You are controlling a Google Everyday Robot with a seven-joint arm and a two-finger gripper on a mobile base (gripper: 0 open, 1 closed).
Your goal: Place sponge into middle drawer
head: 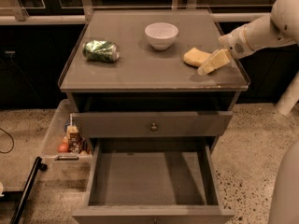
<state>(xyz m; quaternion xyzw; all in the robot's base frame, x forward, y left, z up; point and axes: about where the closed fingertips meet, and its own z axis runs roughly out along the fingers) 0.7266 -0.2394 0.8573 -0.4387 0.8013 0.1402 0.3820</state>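
— Tool [212, 62] sits where?
— Beside the sponge [195, 56] at the surface's [140, 71] right edge, probably lining up a grasp; its spread cannot be told. Below, the middle drawer [149, 178] stands open to receive it.

The smooth cream plastic end effector [212, 62] is sitting just beside the matt, soft-looking sponge [195, 56] on the faintly glossy tabletop [140, 68]. The middle drawer [149, 178] is showing matt wood, and the bowl [161, 35] is shining glossy.
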